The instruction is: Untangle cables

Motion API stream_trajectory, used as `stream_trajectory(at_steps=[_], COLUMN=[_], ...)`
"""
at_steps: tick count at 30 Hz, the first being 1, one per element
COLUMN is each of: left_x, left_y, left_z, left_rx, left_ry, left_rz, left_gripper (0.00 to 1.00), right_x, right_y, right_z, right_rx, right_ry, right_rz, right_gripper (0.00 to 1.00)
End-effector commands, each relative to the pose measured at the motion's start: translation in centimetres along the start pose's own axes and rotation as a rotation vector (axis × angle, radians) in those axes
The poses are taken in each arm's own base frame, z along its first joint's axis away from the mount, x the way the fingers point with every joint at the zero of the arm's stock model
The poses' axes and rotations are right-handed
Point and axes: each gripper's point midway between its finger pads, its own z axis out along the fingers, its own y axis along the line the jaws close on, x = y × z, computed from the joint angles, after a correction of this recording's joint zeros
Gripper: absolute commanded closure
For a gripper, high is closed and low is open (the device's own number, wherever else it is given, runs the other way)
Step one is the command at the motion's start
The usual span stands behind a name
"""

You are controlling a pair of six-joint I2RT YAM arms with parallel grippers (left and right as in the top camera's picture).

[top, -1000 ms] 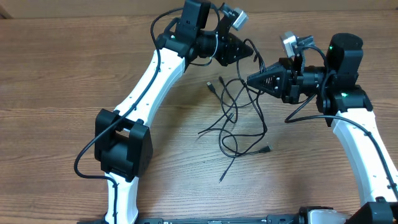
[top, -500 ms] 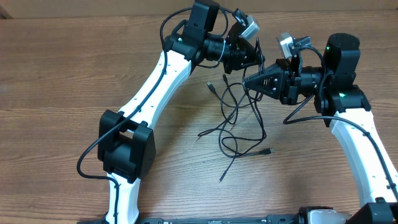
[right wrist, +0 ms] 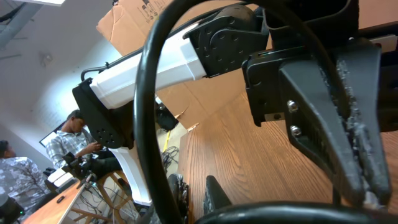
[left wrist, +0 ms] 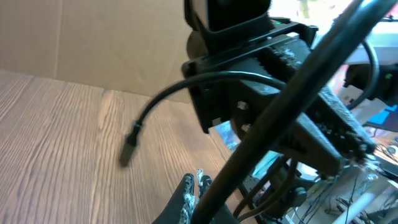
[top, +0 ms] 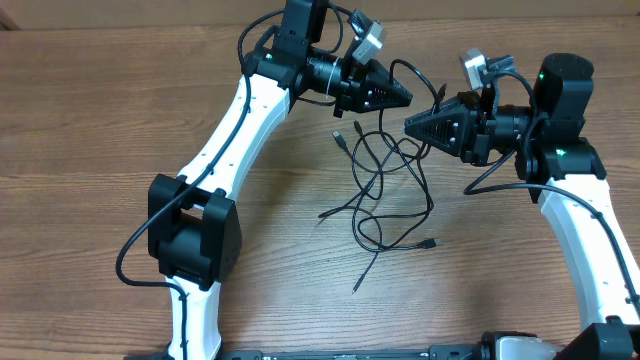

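Observation:
The cables (top: 378,190) are thin black cords in loose crossed loops on the wood table, mid-table between the arms. Plug ends lie at the upper left (top: 339,138), lower right (top: 430,242) and bottom (top: 357,289). My left gripper (top: 403,99) hangs above the tangle's top, shut on a cable that runs diagonally past its jaws (left wrist: 194,183) in the left wrist view (left wrist: 280,106); a plug (left wrist: 127,149) dangles there. My right gripper (top: 410,126) faces it from the right, with strands rising to its tip. Its jaws (right wrist: 196,190) are nearly together, with a cable (right wrist: 146,93) looping close by.
The left arm's white links (top: 235,130) cross the table's left half, and the right arm (top: 580,215) stands along the right edge. Cardboard boxes (right wrist: 134,18) and a seated person (right wrist: 74,140) are beyond the table. Bare wood (top: 90,150) lies left of the tangle.
The two grippers have stayed close together: the left one rose a little, the right one barely moved. The cable strands between them are still slack.

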Motion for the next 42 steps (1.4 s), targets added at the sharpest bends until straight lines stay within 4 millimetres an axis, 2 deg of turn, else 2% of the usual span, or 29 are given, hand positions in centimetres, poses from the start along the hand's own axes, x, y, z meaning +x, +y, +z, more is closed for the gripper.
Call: stream_trajectory(at_steps=[1,7,9,10,14,15,17,18,19,20,25,30,36,42], left_x=[-0.2,-0.3,-0.4,-0.6,-0.8,-0.8,-0.9,-1.1,-1.3,-1.7,-4.6,-7.5,-9.6,-10.5], left_y=[-0.8,-0.4,-0.2,0.0,1.8,2.4,3.7,4.0,4.2,4.4,3.7,0.8,-1.9,-3.5], left_z=[0.3,-0.6,-1.0,-1.2,-1.3,-1.4,-1.7,-1.9,-2.3,-3.0,-5.3,-6.3,-7.0,-8.5], left_rx=[0.051,0.033,0.024,0.013,-0.081,-0.114,-0.190,-0.208,-0.218,-0.228,-0.194,-0.103,-0.101,-0.134], left_ry=[-0.014,-0.019,-0.022,-0.021,0.003,0.010,0.017,0.014,0.006,-0.003,-0.058,-0.055,-0.044,-0.058], left_rz=[0.021,-0.030,-0.018,0.009,0.076,0.075,0.039,0.022,0.017,0.023,0.101,0.188,0.190,0.108], left_gripper=[0.96,0.96,0.96,0.96,0.96,0.96,0.96,0.96,0.96,0.96,0.96,0.96,0.96,0.96], right_x=[-0.4,-0.4,-0.4,-0.1,0.8,1.1,1.6,1.9,2.1,2.8,6.1,9.4,12.2,13.1], right_y=[1.5,1.5,1.6,1.9,3.2,3.4,3.0,2.1,1.5,-0.1,-4.1,-7.6,-10.0,-11.3], right_z=[-0.1,-0.1,0.2,0.7,3.0,3.6,4.6,4.8,4.9,4.8,3.6,1.0,-2.8,-5.3], right_rx=[-0.030,-0.030,-0.037,-0.053,-0.120,-0.133,-0.103,-0.051,-0.017,0.077,0.347,0.636,0.932,1.114], right_ry=[0.007,0.007,0.012,0.023,0.069,0.080,0.088,0.086,0.083,0.080,0.119,0.181,0.231,0.219], right_rz=[-0.030,-0.011,-0.006,-0.003,0.002,0.006,0.048,0.097,0.125,0.193,0.369,0.487,0.582,0.638], right_gripper=[0.90,0.90,0.93,0.96,0.94,0.89,0.61,0.48,0.43,0.39,0.25,0.16,0.07,0.07])
